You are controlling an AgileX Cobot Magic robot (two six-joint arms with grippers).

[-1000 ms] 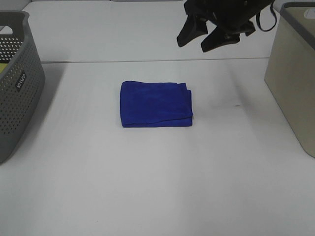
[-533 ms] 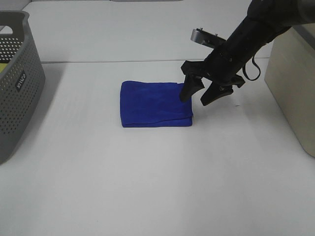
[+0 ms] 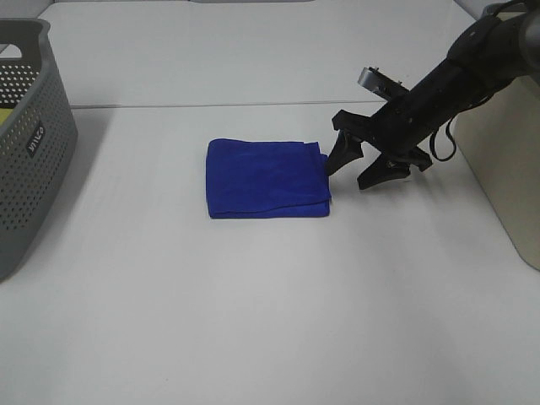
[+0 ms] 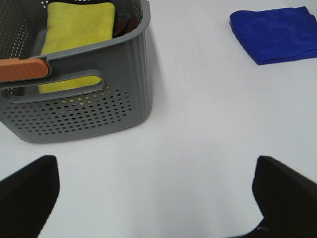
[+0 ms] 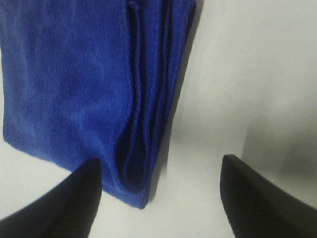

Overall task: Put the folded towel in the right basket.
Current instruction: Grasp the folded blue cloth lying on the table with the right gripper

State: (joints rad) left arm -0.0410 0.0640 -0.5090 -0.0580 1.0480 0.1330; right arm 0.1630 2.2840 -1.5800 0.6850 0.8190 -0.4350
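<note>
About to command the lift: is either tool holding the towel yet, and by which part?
Nothing is held. The right tool is open, low beside the folded towel at its right edge. The left tool is open and far from it.

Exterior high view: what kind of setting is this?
Probably a lab tabletop staged for laundry sorting: a bare white table, a folded blue towel, a perforated grey basket at the left and a beige one at the right, with the right gripper beside the towel.

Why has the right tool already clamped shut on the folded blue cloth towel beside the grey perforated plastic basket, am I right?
Not quite. The right tool is open, at the edge of the folded blue cloth towel, gripping nothing; the right wrist view shows it.
</note>
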